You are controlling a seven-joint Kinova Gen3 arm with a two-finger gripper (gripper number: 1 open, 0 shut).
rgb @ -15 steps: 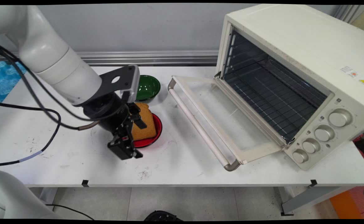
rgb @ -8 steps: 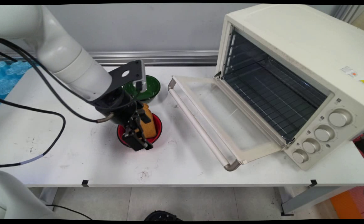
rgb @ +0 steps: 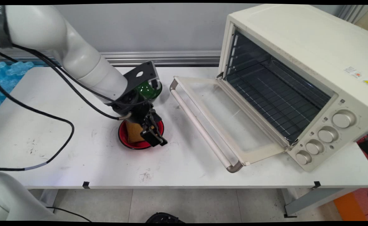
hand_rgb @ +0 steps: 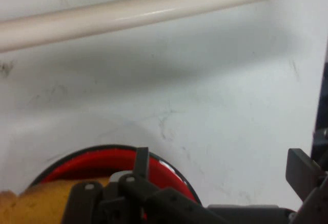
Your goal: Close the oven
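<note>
The pincer (rgb: 155, 138) hangs spread over the red bowl's (rgb: 130, 142) right rim — its fingers clear of the bread (rgb: 133, 131) to its left.

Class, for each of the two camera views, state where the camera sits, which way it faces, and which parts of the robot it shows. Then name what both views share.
Main view: fixed above the table's near side, looking down across the white table at the wall and the open oven; shows the white arm, cables and pincer.
Hand view: on the hand, looking along the pincer at the tabletop; shows its black linkage.
Shared: red bowl, bread, oven door handle.
</note>
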